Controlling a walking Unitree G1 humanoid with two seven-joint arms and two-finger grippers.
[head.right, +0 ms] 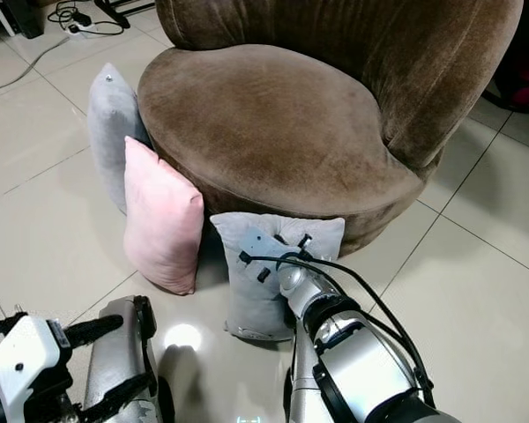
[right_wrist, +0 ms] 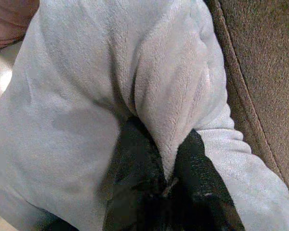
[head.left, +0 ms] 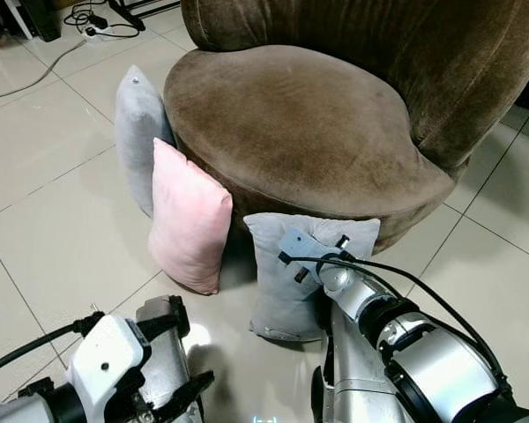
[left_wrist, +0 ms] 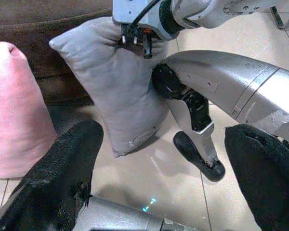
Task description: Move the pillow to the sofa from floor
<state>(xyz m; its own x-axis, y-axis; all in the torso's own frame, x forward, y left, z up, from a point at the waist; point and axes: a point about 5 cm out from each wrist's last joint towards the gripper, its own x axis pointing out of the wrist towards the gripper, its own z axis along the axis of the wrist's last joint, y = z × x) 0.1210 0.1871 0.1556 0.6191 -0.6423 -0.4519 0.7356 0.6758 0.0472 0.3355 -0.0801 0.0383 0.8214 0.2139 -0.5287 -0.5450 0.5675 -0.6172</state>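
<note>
Right gripper (right_wrist: 166, 168) pinching fold, grey plush pillow (head.left: 286, 291) — upright, against sofa (head.left: 309, 123)

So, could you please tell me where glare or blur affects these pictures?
Left eye view: a bright glare spot on the floor tiles. Left wrist view: the left tool's near fingers are blurred. Right wrist view: the right tool, pinching the grey pillow, is dark and soft.

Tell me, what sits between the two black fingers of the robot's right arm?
A pinched fold of the soft grey pillow leaning against the brown velvet sofa; the right wrist view shows the right gripper clamping it.
</note>
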